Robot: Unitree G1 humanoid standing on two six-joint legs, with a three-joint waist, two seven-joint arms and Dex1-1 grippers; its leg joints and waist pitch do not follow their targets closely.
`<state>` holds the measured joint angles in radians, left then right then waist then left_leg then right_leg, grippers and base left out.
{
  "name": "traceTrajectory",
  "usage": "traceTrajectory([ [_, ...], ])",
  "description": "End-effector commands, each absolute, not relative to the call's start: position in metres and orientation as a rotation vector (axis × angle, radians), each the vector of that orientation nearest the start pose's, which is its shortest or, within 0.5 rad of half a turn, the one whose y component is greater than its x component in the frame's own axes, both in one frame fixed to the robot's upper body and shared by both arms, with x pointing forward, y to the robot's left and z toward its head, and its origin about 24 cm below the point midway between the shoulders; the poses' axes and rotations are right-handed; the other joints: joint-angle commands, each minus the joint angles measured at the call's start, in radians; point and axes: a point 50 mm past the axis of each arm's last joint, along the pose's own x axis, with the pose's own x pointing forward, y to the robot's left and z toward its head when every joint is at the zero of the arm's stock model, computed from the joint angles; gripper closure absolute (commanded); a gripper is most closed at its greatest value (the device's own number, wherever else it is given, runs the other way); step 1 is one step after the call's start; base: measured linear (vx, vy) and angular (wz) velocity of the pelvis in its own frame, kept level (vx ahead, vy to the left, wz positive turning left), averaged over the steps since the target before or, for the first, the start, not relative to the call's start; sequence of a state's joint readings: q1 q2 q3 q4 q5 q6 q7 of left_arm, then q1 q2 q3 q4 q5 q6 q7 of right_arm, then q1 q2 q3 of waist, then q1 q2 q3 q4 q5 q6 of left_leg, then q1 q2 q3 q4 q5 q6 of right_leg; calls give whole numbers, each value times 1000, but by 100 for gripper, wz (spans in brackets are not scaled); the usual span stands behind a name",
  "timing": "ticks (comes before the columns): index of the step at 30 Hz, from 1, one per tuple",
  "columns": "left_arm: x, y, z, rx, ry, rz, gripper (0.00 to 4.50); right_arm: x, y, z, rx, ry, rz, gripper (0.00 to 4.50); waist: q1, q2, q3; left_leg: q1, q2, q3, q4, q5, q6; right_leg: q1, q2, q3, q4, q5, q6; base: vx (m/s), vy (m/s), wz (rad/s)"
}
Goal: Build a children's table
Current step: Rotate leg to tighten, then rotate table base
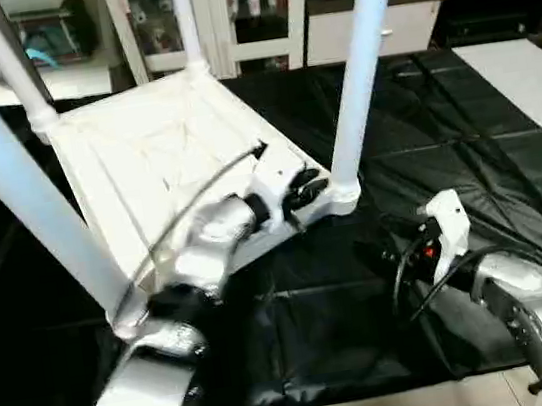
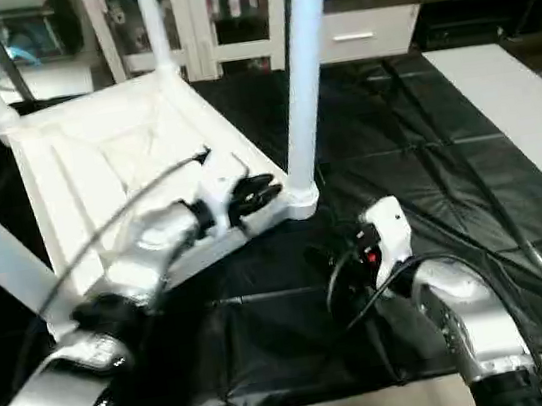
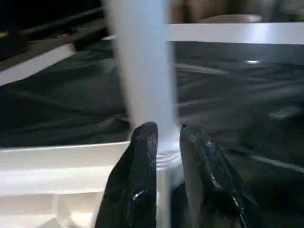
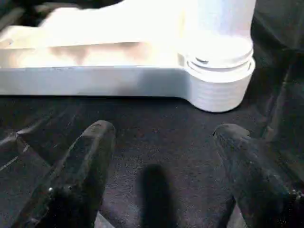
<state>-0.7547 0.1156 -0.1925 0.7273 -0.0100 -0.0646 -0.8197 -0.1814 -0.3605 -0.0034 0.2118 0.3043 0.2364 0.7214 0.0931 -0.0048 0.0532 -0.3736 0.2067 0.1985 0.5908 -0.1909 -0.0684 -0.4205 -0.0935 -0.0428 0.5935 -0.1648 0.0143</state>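
Note:
The children's table top (image 1: 154,159) lies upside down, ribbed side up, on the black-covered work table. Four white legs stand in its corner sockets; the nearest are the right one (image 1: 362,59) and the left one (image 1: 17,188). My left gripper (image 1: 311,187) sits on the top's near rim, right beside the near-right leg's socket (image 1: 346,195). In the left wrist view its fingers (image 3: 142,147) are slightly apart and hold nothing, with the leg (image 3: 142,66) just behind. My right gripper (image 4: 166,128) hovers open over the black cover, pointing at that socket (image 4: 218,90) and a short way from it.
The black cover (image 1: 444,138) is creased and stretches to the right of the top. A pale strip (image 1: 537,85) runs along the far right. White cabinets and shelves (image 1: 368,33) stand behind the work table. The table's near edge (image 1: 379,395) is close to my arms.

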Motion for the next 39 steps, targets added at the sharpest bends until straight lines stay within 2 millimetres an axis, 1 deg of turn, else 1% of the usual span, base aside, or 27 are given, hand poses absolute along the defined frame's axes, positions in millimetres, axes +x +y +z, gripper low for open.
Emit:
traceTrajectory([
  [1,340,64,87,334,131,-1237,352,275,-191,40,32,261,678,93,4,-19,-64,12,23,-8,-69,-174,87,54,-46,27,-59,-179,-254,0,0,0],
  [2,336,67,84,357,168,-1284,352,275,-191,41,31,261,680,93,3,-17,-63,10,23,-8,-70,-178,84,53,-45,28,-60,-195,-245,0,0,0],
  [3,329,76,76,415,262,-1363,352,274,-192,41,24,264,697,93,2,-17,-61,13,25,-9,-75,-191,65,52,-46,29,-63,-230,-228,0,0,0],
  [5,325,82,70,453,319,-1390,352,273,-192,41,17,268,702,93,-2,-13,-61,14,24,-8,-76,-197,49,50,-43,30,-63,-234,-218,0,0,0],
  [6,325,84,67,487,332,-1370,352,273,-193,40,11,271,700,93,-2,-8,-62,15,24,-9,-76,-198,43,51,-44,31,-62,-226,-219,0,0,0],
  [7,330,85,64,536,328,-1314,352,272,-193,39,8,272,697,93,-4,-10,-63,15,24,-8,-74,-195,39,51,-42,30,-62,-204,-219,0,0,0],
  [9,333,84,62,573,318,-1265,352,272,-193,39,8,272,693,93,-2,-2,-66,18,23,-8,-72,-188,36,52,-41,30,-59,-163,-226,0,0,0],
  [10,345,80,63,593,306,-1111,352,271,-193,40,15,269,691,93,-3,-5,-67,15,21,-7,-69,-186,37,55,-38,29,-56,-136,-228,0,0,0],
  [12,352,77,64,606,302,-1021,352,270,-192,40,16,269,696,93,1,-10,-70,13,18,-9,-67,-163,47,60,-41,29,-53,-107,-230,0,0,0],
  [13,356,76,64,638,309,-965,352,269,-192,40,16,270,698,93,1,-9,-69,14,19,-8,-65,-167,50,58,-40,28,-55,-106,-233,0,0,0],
  [14,359,74,65,652,309,-922,352,269,-192,39,15,272,698,93,2,-7,-71,10,18,-11,-64,-159,54,64,-42,28,-53,-103,-233,0,0,0],
  [15,361,73,65,653,306,-898,352,269,-192,38,13,273,696,93,1,-11,-70,9,15,-10,-63,-160,58,63,-41,27,-56,-113,-228,0,0,0],
  [17,364,68,66,632,303,-848,352,269,-193,37,8,273,686,93,-4,-9,-71,4,13,-11,-62,-154,59,66,-41,26,-57,-121,-226,0,0,0],
  [19,367,61,67,596,275,-783,352,269,-193,38,12,271,682,93,-6,-12,-71,6,13,-10,-60,-165,63,64,-39,26,-60,-142,-229,0,0,0],
  [23,372,53,65,628,212,-662,352,269,-191,37,12,270,680,93,0,-15,-72,8,13,-11,-58,-163,80,61,-36,24,-64,-146,-226,0,0,0],
  [24,373,51,67,638,176,-641,352,269,-191,37,12,270,679,93,0,-12,-72,6,12,-13,-58,-163,83,63,-35,24,-64,-144,-217,0,0,0],
  [26,373,46,74,586,114,-637,352,269,-191,37,12,269,679,93,0,-15,-73,5,12,-14,-58,-154,87,64,-37,22,-63,-141,-216,0,0,0],
  [28,372,39,82,502,51,-662,352,268,-190,37,13,269,678,93,4,-17,-74,7,13,-13,-57,-145,92,63,-40,23,-62,-135,-230,0,0,0],
  [30,361,26,103,265,-88,-807,352,266,-188,37,26,264,677,93,11,-20,-72,4,18,-12,-58,-127,100,64,-46,24,-55,-106,-267,0,0,0],
  [31,360,25,104,243,-101,-821,352,266,-188,37,28,264,677,93,11,-19,-73,4,18,-10,-57,-128,104,61,-43,24,-55,-100,-270,0,0,0],
  [32,354,25,109,185,-123,-883,352,265,-187,37,31,261,677,93,14,-20,-74,9,21,-9,-56,-128,105,59,-43,24,-50,-89,-278,0,0,0],
  [34,347,27,112,151,-155,-939,352,265,-186,38,36,256,677,93,16,-18,-70,6,23,-10,-60,-148,110,59,-46,25,-53,-119,-276,0,0,0],
  [35,332,34,116,121,-197,-1043,352,265,-183,39,45,242,674,93,14,-17,-69,6,22,-8,-59,-156,108,56,-43,25,-56,-134,-269,0,0,0],
  [36,324,38,116,115,-204,-1093,352,265,-181,40,49,232,670,93,10,-15,-67,3,26,-11,-66,-166,96,59,-47,26,-53,-160,-260,0,0,0],
  [37,320,42,116,114,-193,-1121,336,265,-180,40,51,227,669,93,6,-13,-66,5,25,-10,-66,-179,93,55,-43,26,-57,-178,-253,0,0,0],
  [38,313,51,114,123,-168,-1161,325,265,-179,42,56,216,667,93,2,-7,-66,10,27,-11,-70,-206,74,52,-42,27,-57,-208,-242,0,0,0],
  [39,309,58,113,141,-162,-1170,318,265,-178,43,60,208,664,93,-2,-6,-62,8,28,-11,-74,-224,64,51,-41,27,-60,-230,-233,0,0,0],
])
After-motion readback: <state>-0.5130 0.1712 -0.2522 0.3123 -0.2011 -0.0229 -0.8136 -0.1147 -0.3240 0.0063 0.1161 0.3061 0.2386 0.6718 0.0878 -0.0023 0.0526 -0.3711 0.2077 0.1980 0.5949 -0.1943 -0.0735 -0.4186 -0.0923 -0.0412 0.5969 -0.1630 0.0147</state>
